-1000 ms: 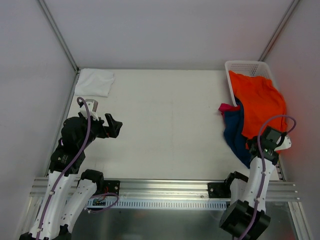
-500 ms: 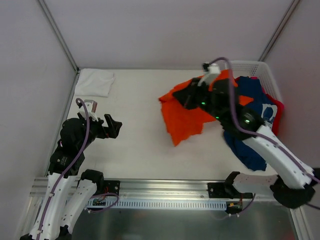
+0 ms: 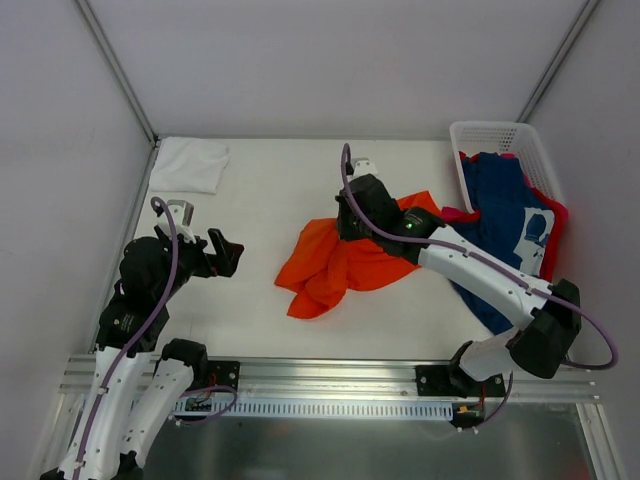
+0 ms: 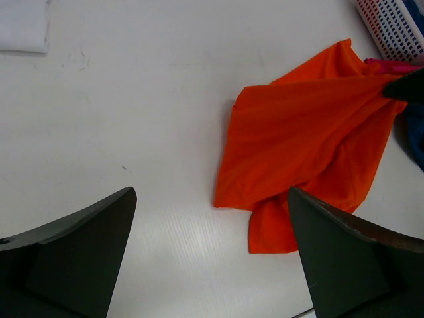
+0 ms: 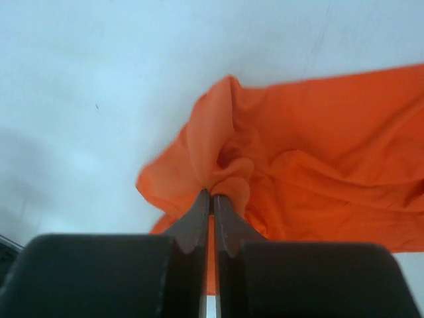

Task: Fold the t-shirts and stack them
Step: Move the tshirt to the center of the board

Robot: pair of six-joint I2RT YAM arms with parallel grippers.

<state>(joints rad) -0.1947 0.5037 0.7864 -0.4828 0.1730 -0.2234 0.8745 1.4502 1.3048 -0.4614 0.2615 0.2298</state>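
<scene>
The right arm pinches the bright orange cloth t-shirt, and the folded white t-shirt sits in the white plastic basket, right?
No: the top view shows the folded white t-shirt on the table at far left, not in the white plastic basket. The right gripper does pinch the bright orange t-shirt.

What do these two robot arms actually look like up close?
The left arm and right arm are white tubes linked by black joints, each trailing a thin purple cable. The left gripper and right gripper are black, with two dark wedge-shaped fingers. A small green light glows on the right arm.
</scene>
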